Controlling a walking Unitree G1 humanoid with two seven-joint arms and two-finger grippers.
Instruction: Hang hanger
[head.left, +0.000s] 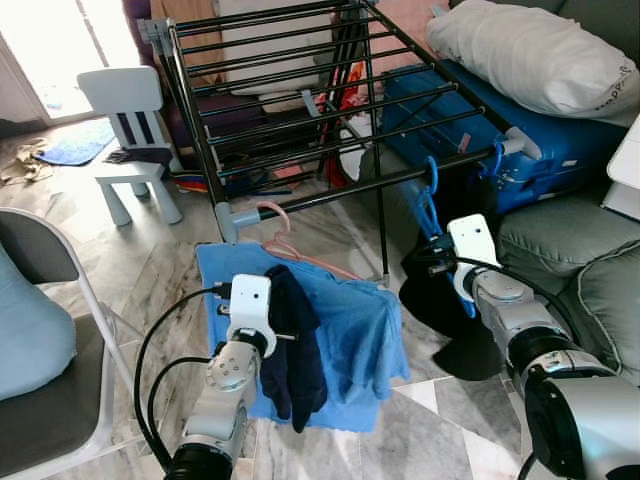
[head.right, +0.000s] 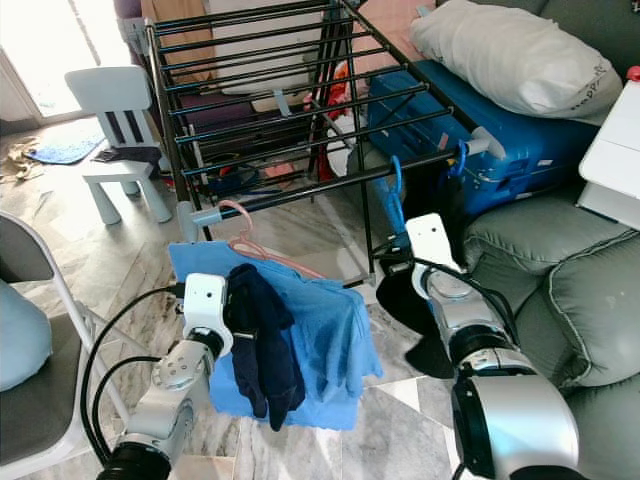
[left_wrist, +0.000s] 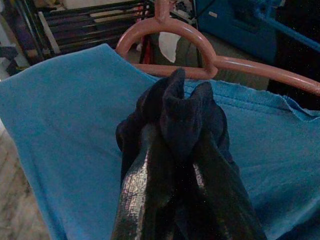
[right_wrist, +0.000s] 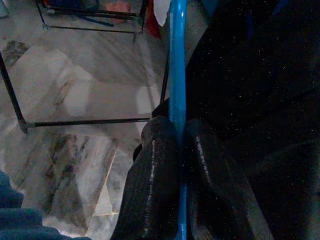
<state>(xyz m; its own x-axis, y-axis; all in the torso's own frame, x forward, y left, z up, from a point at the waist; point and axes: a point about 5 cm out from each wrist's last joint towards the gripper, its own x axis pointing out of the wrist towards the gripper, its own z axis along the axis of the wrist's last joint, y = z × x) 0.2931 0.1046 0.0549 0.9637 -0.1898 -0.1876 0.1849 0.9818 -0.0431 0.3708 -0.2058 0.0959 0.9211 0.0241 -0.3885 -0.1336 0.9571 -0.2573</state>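
Note:
A black drying rack stands ahead. On its front rail hangs a pink hanger carrying a blue shirt. My left gripper is shut on a dark navy garment, held against the front of that shirt; the cloth wraps over the fingertips. Further right, a blue hanger is hooked over the same rail with a black garment drooping from it. My right gripper is shut on the blue hanger's stem just below the rail.
A white child's chair stands left of the rack. A grey folding chair with a blue cushion is at my near left. A blue suitcase with a white pillow and a grey sofa crowd the right.

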